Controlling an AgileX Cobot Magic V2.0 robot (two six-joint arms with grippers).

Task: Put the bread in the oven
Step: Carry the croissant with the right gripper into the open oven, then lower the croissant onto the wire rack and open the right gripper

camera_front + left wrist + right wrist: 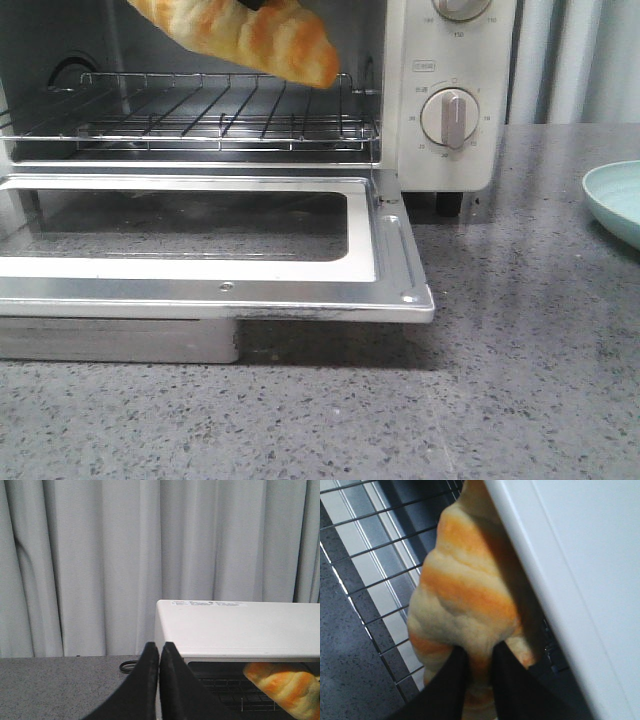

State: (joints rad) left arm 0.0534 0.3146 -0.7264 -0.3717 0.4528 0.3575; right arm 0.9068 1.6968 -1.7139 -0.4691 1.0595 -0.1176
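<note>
While its 2 black fingers pinch the bread [465,610] between them, the right gripper [479,672] holds it in the air above the wire rack [215,115], just under the top edge of the oven [440,130] opening. The bread hangs tilted, 1 tapered end lower toward the dial side. The left gripper [159,672] has its fingers pressed together on nothing, near the oven's outer corner. The glass door [200,250] lies dropped open over the grey table [520,380], where a pale green plate [615,200] sits.
</note>
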